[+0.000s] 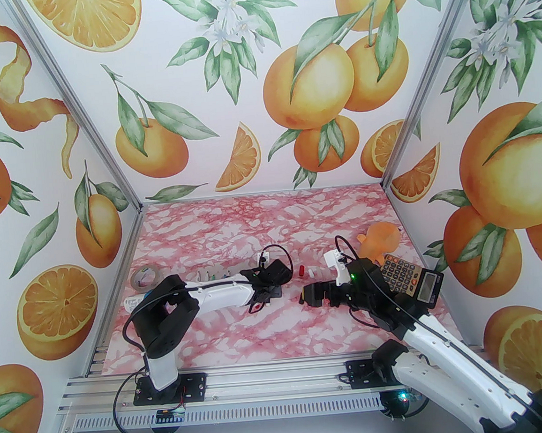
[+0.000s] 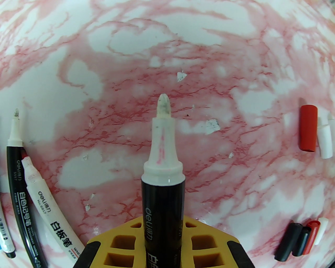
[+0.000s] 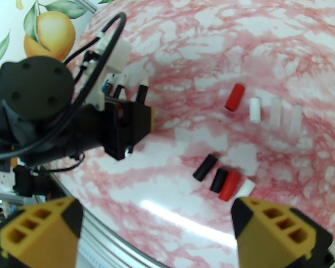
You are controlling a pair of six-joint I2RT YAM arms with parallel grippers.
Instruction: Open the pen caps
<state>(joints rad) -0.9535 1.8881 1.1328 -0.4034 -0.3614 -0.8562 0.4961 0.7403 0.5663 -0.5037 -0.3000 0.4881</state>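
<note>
Since the left gripper [image 2: 162, 244] clamps an uncapped black plastic marker pen [image 2: 162, 201], lay it flat leftward; the right gripper [image 3: 157, 230] gapes empty.

Three white walls printed with oranges, green leaves and blossoms [image 1: 249, 71] closed in a glossy pink-and-white marbled tabletop [image 1: 252, 222]. Silver aluminium posts [image 1: 80, 110] ran up the corners, and a slotted aluminium rail [image 1: 266, 378] edged the near side.
</note>
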